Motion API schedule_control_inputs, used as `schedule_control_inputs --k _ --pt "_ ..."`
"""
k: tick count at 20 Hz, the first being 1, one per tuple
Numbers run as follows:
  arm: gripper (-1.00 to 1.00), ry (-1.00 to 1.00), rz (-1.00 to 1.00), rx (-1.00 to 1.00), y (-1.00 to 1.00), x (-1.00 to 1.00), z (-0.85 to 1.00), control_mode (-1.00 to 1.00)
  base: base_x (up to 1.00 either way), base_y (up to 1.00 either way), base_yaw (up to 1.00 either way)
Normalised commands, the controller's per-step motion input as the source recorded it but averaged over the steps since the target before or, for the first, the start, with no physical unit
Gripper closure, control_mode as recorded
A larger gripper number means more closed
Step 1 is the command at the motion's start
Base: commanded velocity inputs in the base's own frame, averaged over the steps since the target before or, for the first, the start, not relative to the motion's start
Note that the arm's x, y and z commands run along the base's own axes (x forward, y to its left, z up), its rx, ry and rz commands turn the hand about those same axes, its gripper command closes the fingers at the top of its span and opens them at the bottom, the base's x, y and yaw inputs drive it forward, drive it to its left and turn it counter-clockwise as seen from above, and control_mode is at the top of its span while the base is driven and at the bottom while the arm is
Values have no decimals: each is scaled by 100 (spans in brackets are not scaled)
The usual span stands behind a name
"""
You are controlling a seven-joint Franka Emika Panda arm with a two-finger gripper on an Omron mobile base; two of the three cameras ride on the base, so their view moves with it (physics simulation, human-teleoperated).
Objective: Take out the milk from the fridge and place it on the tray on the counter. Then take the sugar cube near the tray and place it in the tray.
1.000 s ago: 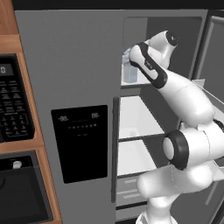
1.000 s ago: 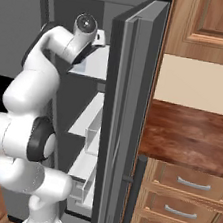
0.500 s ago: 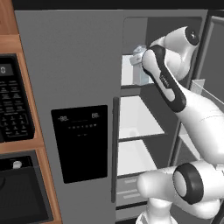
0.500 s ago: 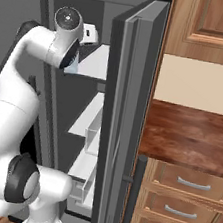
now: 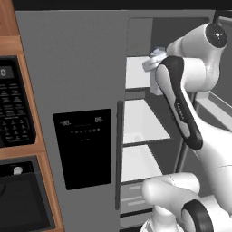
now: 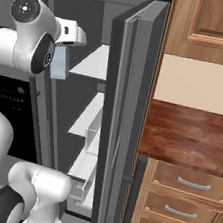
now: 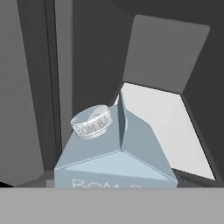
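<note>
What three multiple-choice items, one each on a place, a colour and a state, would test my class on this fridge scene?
1. Where is the milk?
A. in the gripper's hold, up by the top shelf of the fridge
B. on the counter
C. in a drawer

2. What colour is the carton's body?
A. red
B. pale blue-grey
C. green

3. How does the fridge's right-hand door stand?
A. shut
B. taken off
C. swung open

Answers:
1 A: the right base view shows the carton hanging under the gripper in front of the top shelf.
2 B: the hand view shows pale blue-grey sides under a clear ribbed cap.
3 C: the white shelves lie in plain sight.
</note>
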Motion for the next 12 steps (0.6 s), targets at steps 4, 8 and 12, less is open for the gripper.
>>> schedule_control_inputs --k 4,8,12 --pt "100 0 -25 0 0 -81 0 -100 0 0 0" --pt "100 0 -10 0 -4 -73 0 -100 0 0 0" --pt "100 1 0 1 -6 -78 -29 -100 0 0 0"
